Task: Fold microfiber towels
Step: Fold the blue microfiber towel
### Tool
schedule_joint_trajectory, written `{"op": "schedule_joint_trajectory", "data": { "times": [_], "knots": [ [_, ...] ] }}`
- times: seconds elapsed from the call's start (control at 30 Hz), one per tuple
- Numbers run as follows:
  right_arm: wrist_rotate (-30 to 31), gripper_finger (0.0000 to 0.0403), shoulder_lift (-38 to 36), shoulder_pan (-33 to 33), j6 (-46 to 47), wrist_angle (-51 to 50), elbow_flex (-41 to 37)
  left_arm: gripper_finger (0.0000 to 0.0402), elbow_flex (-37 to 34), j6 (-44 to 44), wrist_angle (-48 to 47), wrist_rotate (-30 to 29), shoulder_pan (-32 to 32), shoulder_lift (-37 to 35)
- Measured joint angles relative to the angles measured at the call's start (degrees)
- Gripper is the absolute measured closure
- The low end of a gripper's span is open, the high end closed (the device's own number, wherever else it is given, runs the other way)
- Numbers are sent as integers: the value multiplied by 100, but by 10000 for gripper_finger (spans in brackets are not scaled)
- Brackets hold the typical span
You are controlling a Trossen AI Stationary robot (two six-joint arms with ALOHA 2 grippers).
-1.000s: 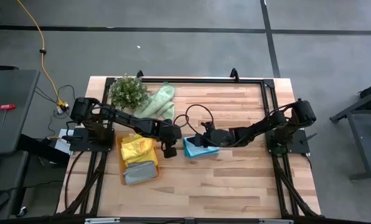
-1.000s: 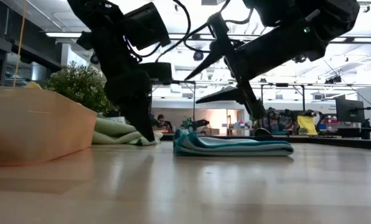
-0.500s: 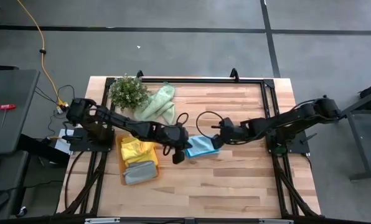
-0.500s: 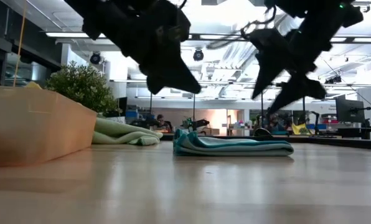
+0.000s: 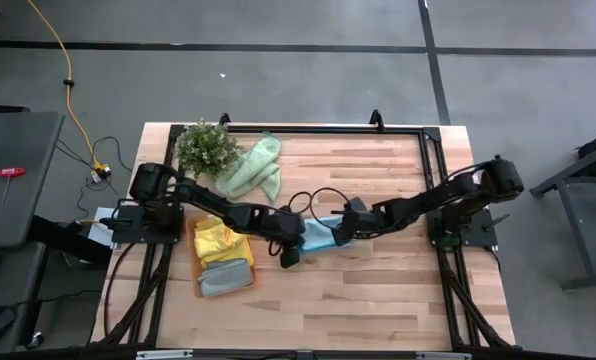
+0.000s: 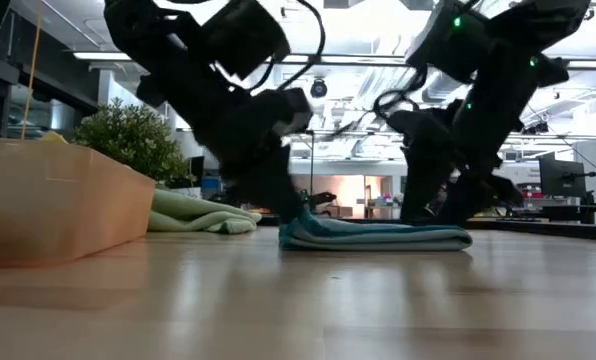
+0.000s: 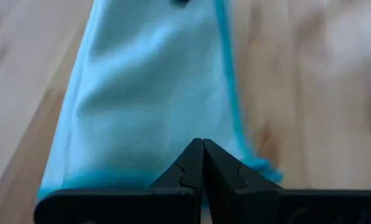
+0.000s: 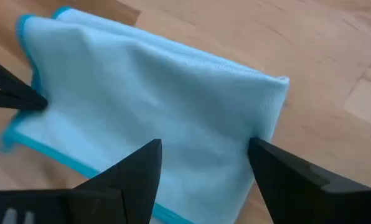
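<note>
A folded light blue-teal microfiber towel [image 5: 319, 238] lies flat on the wooden table near its middle. My left gripper [image 7: 202, 147] is shut, and its tips are down on the towel's left end [image 6: 300, 214]. My right gripper [image 8: 204, 152] is open and points steeply down over the towel's right part [image 6: 438, 232], one finger [image 8: 263, 155] beside the towel's edge. A pale green towel [image 5: 254, 168] lies crumpled at the back. A yellow towel [image 5: 218, 239] and a grey towel [image 5: 224, 276] lie in the orange tray [image 5: 192, 262]. My left gripper has its shut fingertips on the top layer of the blue towel, close to its left edge [image 8: 35, 98], slanting down from the table's left. The towel stays flat on the table. My right gripper hangs low over the towel, and I cannot tell whether it touches the cloth.
A small bushy plant [image 5: 206, 148] stands at the back left, next to the green towel. The orange tray's wall [image 6: 58, 205] rises left of the blue towel. Bare wood runs along the table's near side and its right half.
My right gripper came down over the blue towel. My left gripper went from the table just left of the towel toward the right, onto its left end. My right gripper tipped steeply downward over the right part. The towel lies where it did.
</note>
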Motion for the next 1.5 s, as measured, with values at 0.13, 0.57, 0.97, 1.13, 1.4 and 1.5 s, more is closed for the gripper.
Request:
{"op": "schedule_joint_trajectory", "data": {
  "times": [0.13, 0.57, 0.97, 1.13, 1.4, 1.5],
  "knots": [
    [108, 167, 293, 7, 279, -58, 30, 401, 15, 261, -648, -12, 7, -9],
    [569, 167, -597, -17, -56, -1011, 194, 401, -4, 682, -1109, -17, 19, -215],
    [-260, 167, -72, -111, 324, -331, 186, 401, -3, 1209, -2181, -114, 349, -1128],
    [-451, 167, 466, -107, 749, 207, 202, 401, -4, 1208, -2517, 24, 489, -994],
    [-351, 178, 567, -68, 1202, 255, 203, 401, -18, 1162, -2491, 40, 429, -524],
    [-243, 218, 576, -66, 1359, 202, 197, 401, -8, 1131, -2380, 44, 403, -365]
  ]
}}
